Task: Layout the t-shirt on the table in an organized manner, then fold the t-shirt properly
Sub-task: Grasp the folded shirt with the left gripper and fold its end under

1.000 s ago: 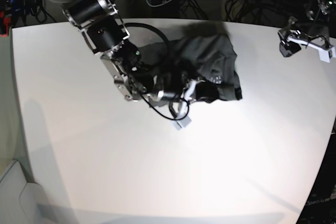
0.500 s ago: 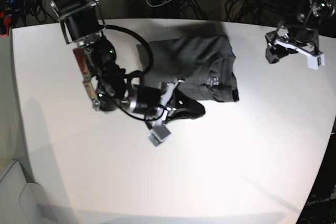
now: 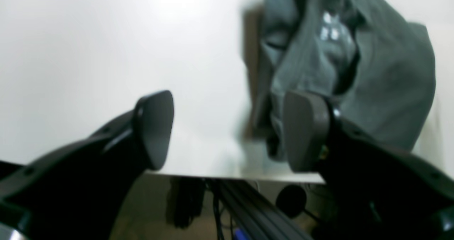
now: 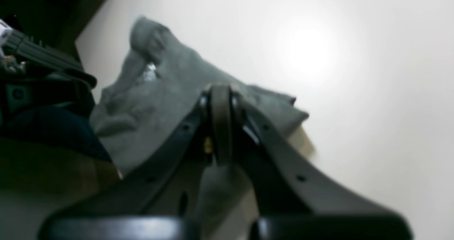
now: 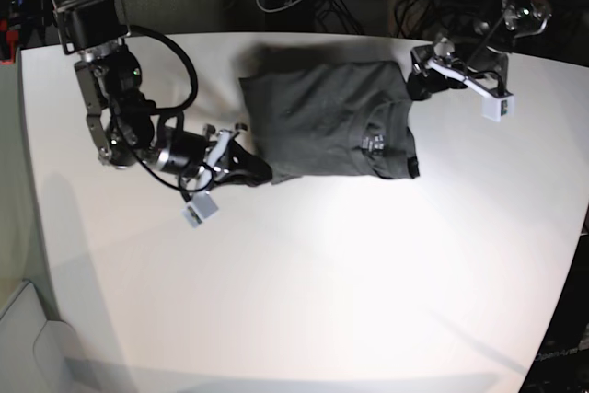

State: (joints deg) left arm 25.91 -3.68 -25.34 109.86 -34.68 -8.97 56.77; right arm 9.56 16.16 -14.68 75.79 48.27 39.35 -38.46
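Base view showed bare table (image 5: 313, 301) across the whole lower half of the frame, nearest the camera. Above that, at left of centre, the right gripper (image 5: 250, 170) sat with its jaws pressed fully together above the lower-left corner of the t-shirt (image 5: 322, 121); the right wrist view was blurred, but grey cloth appeared to lie below the pads, not between them, so it was holding nothing. The shirt itself lay in the upper middle of the frame as a compact, roughly rectangular bundle, neck label facing up near its right side, with folds and doubled layers along its right edge. Farther back, at upper right, the left gripper (image 5: 425, 75) hung just beside the shirt's upper-right corner, jaws standing wide apart and holding nothing, which the left wrist view confirmed (image 3: 227, 130). Judging by this, the garment was no longer spread flat: sleeves and body were folded in, so the laying-out was finished and the proper folding was well under way.
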